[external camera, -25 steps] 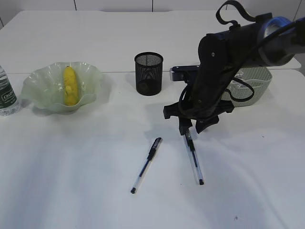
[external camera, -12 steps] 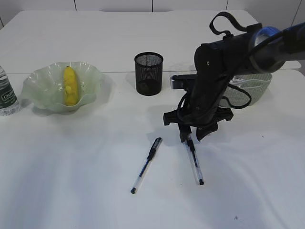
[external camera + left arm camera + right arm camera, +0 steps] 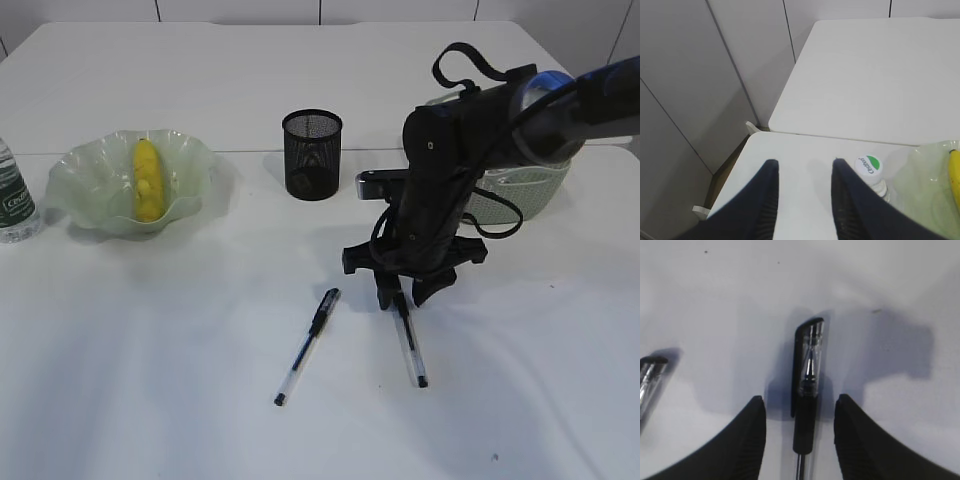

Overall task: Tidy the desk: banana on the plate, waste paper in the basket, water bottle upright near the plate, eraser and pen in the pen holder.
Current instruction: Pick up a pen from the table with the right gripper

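The water bottle (image 3: 12,205) is cut by the exterior view's left edge; the arm hides much of the basket (image 3: 530,190).

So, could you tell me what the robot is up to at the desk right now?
The right gripper is lowered over one of two pens lying on the desk, its open jaws straddling the capped end without closing. The other pen lies beside it. The banana already sits in the plate, beside the upright water bottle. The left gripper hangs open there, holding nothing.

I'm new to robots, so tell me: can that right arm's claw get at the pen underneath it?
Probably yes: the right gripper is open, one finger on each side of the pen, nothing between.
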